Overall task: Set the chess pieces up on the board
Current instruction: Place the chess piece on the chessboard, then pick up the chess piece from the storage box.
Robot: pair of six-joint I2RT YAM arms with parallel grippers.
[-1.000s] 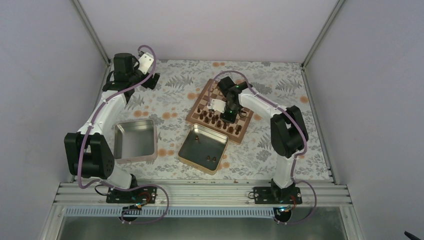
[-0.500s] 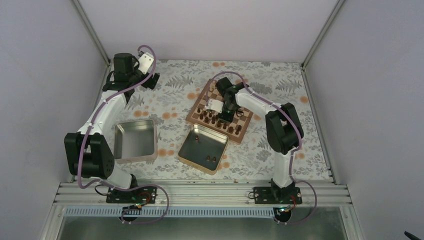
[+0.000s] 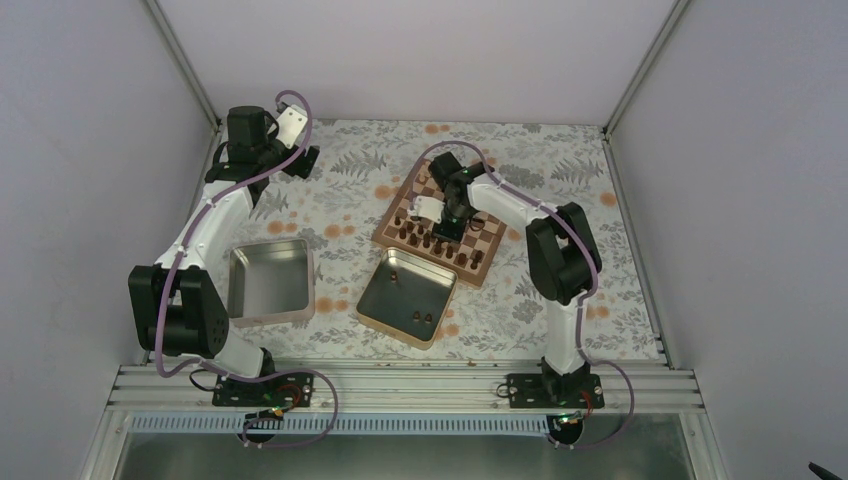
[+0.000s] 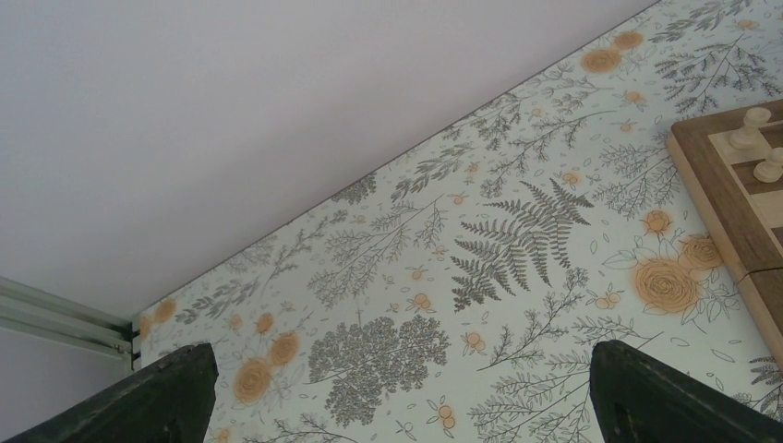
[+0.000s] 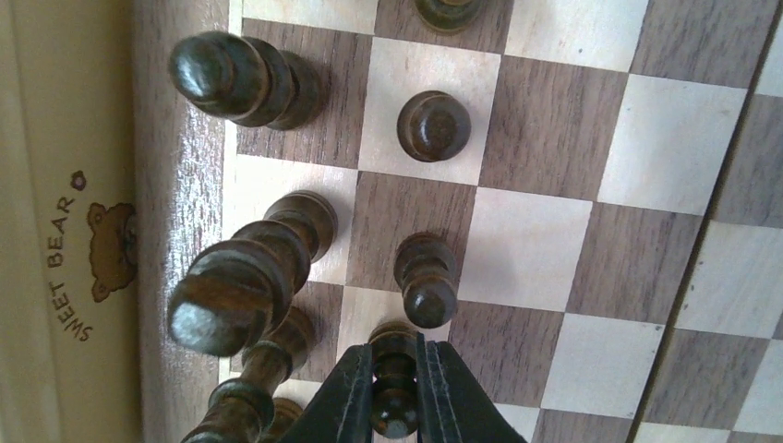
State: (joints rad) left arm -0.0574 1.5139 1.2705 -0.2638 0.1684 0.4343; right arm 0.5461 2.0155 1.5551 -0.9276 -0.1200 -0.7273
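A: Nearest the bases first: what is left to pick up?

B: The gold tin sits at seven o'clock of the chessboard. It holds three dark chessmen as far as I can count. One is by its far wall and a pair is near its near corner. The silver tin lies at nine o'clock of the gold one.

A: And on the board itself?

B: Dark pieces fill most of the two rows along the near edge. The tall ones stand on the border row, with pawns such as this one one row in. I judge the dark side well over half done.

A: What is the right arm doing?

B: The right gripper is low over the pawn row, its fingers closed around a dark pawn. The pawn is upright, just at six o'clock of a standing pawn in the wrist view. I cannot tell whether its base touches the square.

A: Farther out?

B: Pale chessmen stand at the board's far corner. The left gripper hangs at ten o'clock of the table, well apart from the board. Its fingers are spread wide and hold nothing.

A: So what remains?

B: This pawn needs releasing, then the tin's three, I'd say.
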